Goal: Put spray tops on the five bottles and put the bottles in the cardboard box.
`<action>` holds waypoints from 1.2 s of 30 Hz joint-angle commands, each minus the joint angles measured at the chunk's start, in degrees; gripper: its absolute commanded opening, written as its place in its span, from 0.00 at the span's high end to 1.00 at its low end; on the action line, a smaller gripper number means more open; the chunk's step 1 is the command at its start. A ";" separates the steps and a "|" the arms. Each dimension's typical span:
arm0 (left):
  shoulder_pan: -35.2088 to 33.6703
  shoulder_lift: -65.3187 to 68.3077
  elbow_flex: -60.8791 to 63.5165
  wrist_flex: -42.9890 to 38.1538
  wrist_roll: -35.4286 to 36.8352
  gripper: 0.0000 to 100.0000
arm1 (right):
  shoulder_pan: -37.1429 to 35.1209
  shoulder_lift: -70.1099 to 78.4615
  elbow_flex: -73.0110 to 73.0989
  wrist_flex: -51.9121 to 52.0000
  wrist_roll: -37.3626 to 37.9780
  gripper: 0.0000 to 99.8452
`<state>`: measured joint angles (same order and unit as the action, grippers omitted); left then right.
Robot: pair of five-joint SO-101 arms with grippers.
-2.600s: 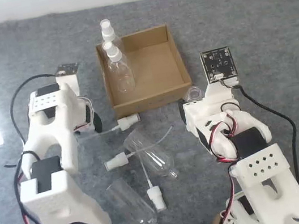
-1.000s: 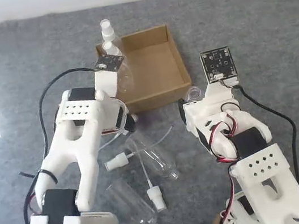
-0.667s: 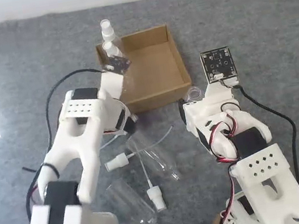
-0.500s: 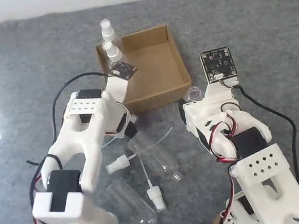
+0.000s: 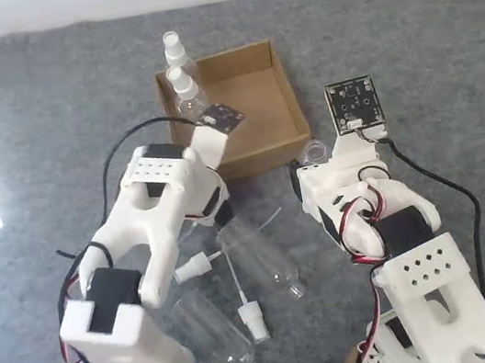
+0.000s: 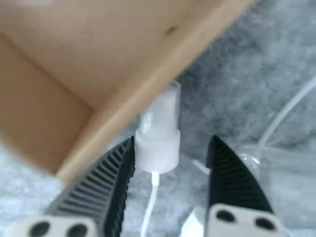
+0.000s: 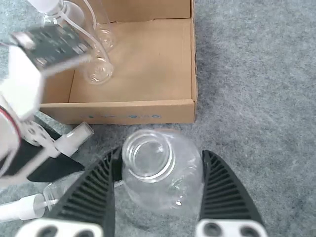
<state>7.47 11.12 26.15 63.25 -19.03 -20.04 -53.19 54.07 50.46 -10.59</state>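
My left gripper is open at the front wall of the cardboard box, its black fingers on either side of a white spray top with a thin tube. The left arm stretches over that spot. My right gripper is shut on a clear bottle, upright with its mouth open, just before the box's front right corner. Two bottles with spray tops lie in the box along its left wall. Two open bottles lie on the table.
Two loose spray tops with tubes lie among the fallen bottles between the arms. The grey felt table has free room right of the box and at far left. The box's right half holds nothing.
The left arm swung from the left side across to the box's front wall, over the spray top lying there. One fallen bottle shifted slightly right. The right arm kept still.
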 commanded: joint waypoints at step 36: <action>-13.19 -29.10 7.34 18.81 -10.55 0.92 | 0.66 -1.80 -0.79 -1.19 0.79 0.92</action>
<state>-0.97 -8.57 31.52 81.19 -26.24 -20.04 -53.19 54.07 50.46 -10.59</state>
